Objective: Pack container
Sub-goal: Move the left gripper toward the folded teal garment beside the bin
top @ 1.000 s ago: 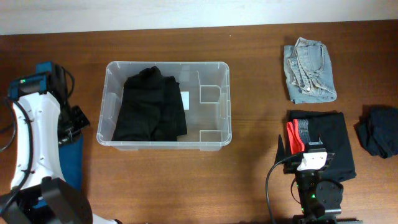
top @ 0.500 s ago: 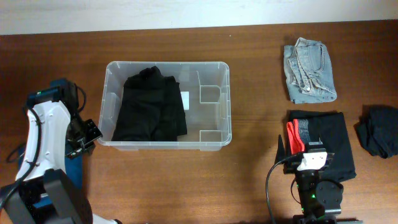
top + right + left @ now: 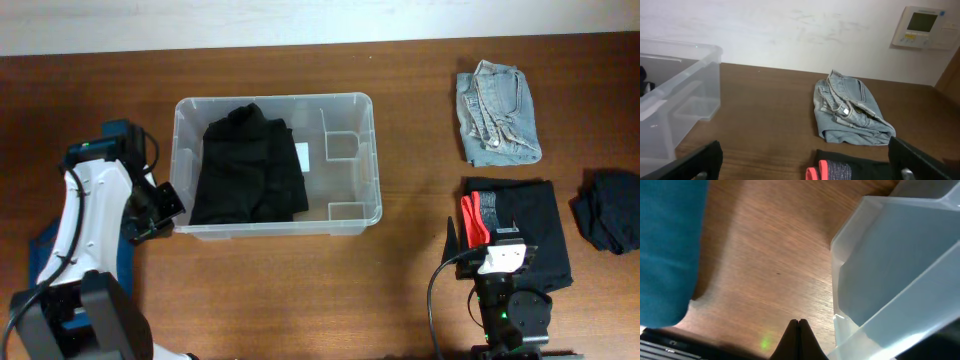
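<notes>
A: Where does the bin sit?

B: The large rectangular clear plastic container (image 3: 277,229) lies left of the table's middle, one long side towards the arms. A plain black garment (image 3: 245,165) fills its left half. The right half, with the white label (image 3: 300,155) and the moulded ribs, is bare.

A: And the left gripper (image 3: 799,330)?

B: It's low over the wood, just beside the container's near left corner, with its fingertips pressed together on nothing. I judge it is there to brace or nudge the wall, not to pick anything up. Whether it touches the plastic I cannot tell.

A: The right one?

B: The right gripper (image 3: 804,150) hangs empty, fingers spread wide, over the near end of a black folded piece with a red and grey band (image 3: 525,230). That looks like the next item to go in, though the gripper is held nearly level.

A: Count for me.

B: One container, two arms. As for clothes, one is inside and three wait on the right: the banded piece, folded pale blue jeans (image 3: 497,115) beyond it, and a crumpled dark navy garment (image 3: 610,210) at the edge. A teal blue cloth (image 3: 670,245) lies by the left arm, well apart from those. That makes five in all.

A: So packing is early?

B: By my reckoning, yes. One of five is in.
</notes>
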Motion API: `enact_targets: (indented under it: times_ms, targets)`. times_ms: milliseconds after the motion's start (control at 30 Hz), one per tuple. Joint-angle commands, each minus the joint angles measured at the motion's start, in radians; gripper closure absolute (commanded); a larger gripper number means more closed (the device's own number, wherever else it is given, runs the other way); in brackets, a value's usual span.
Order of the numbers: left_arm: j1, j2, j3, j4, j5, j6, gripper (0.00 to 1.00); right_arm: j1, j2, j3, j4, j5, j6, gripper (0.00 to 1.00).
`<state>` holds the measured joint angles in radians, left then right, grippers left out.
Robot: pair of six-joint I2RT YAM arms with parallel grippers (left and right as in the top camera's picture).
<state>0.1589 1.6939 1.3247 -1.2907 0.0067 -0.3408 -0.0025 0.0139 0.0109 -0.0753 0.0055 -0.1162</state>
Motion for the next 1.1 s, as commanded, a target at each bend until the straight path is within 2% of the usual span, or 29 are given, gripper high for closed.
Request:
enact_targets:
  times_ms: [0,133,733,833,967,1067]
  targets:
    - [-0.021,-0.015,-0.008,0.018,0.078,-0.014,0.99,-0.006,-0.010,-0.005,-0.006,0.006,-0.003,0.02]
    - [-0.027,-0.015,-0.008,0.043,0.126,-0.014,1.00,-0.006,-0.010,-0.005,-0.006,0.006,-0.003,0.02]
    - [-0.025,-0.015,-0.006,0.121,0.098,-0.025,0.99,-0.006,-0.010,-0.005,-0.006,0.006,-0.003,0.02]
    - [-0.025,-0.015,0.007,0.119,0.005,-0.025,0.90,-0.006,-0.010,-0.005,-0.006,0.006,-0.003,0.02]
    - [-0.015,-0.015,0.056,0.085,-0.101,-0.025,0.69,-0.006,-0.010,-0.005,-0.006,0.006,-0.003,0.02]
    - [0.010,-0.016,0.114,0.042,-0.109,-0.025,0.64,-0.006,-0.010,-0.005,-0.005,0.006,-0.003,0.02]
